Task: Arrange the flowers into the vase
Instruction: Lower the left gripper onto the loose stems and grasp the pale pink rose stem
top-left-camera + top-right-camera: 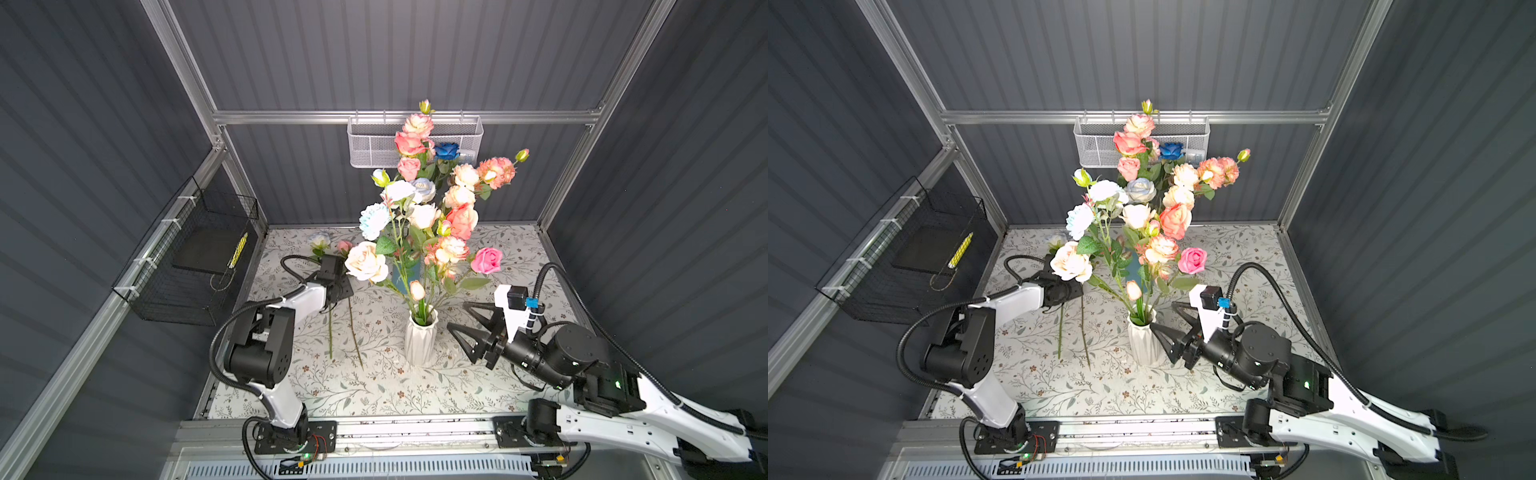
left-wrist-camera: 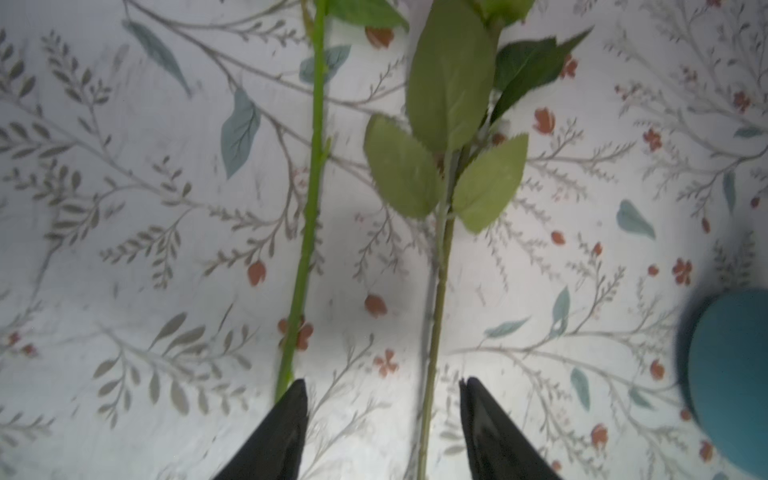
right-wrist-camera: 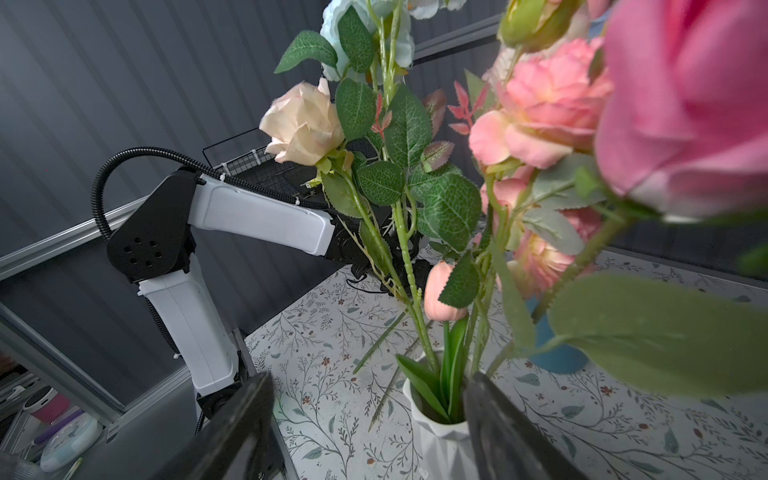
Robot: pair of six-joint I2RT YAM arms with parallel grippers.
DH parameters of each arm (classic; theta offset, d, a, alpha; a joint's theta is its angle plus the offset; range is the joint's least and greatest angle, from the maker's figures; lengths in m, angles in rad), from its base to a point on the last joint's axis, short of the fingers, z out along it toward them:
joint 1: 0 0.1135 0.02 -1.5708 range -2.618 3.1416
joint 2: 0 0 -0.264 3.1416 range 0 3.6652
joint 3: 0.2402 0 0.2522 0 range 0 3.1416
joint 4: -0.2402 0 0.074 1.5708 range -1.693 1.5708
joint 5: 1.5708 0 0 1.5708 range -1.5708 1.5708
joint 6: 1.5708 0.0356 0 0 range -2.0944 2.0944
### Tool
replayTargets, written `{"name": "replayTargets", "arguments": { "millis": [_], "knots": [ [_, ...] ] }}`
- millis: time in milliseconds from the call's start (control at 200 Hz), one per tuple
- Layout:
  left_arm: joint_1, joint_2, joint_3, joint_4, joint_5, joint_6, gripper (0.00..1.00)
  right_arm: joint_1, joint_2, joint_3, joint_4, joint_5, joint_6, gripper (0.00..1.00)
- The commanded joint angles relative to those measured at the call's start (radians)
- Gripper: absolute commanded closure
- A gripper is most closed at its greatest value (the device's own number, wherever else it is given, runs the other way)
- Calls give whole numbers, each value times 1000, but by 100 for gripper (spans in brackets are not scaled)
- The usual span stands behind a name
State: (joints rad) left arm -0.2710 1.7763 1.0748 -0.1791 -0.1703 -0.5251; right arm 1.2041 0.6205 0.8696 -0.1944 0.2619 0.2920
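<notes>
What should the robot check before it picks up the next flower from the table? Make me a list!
1. Is the left gripper open? ok.
2. Does the thin olive leafy flower stem lie between its fingertips? ok.
3. Is the bright green flower stem clear of the grip? not ok, it runs under one fingertip.
4. Is the white ribbed ceramic vase upright? ok.
5. Is the right gripper open and empty beside the vase? ok.
6. Is there room in the vase mouth for another stem? cannot tell.
</notes>
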Motion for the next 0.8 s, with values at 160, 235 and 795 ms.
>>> {"name": "replayTargets", "arguments": {
  "millis": [160, 235, 795],
  "knots": [
    [-45, 186, 175, -60, -87, 58, 46, 5, -18, -3, -34, 26, 10, 25],
    [-62, 226, 209, -75, -108, 63, 46, 5, -25, -5, -36, 31, 8, 25],
    [-74, 230, 196, -136, -190, 78, 100, 5, -61, -27, -33, 62, 6, 25]
  ]
}}
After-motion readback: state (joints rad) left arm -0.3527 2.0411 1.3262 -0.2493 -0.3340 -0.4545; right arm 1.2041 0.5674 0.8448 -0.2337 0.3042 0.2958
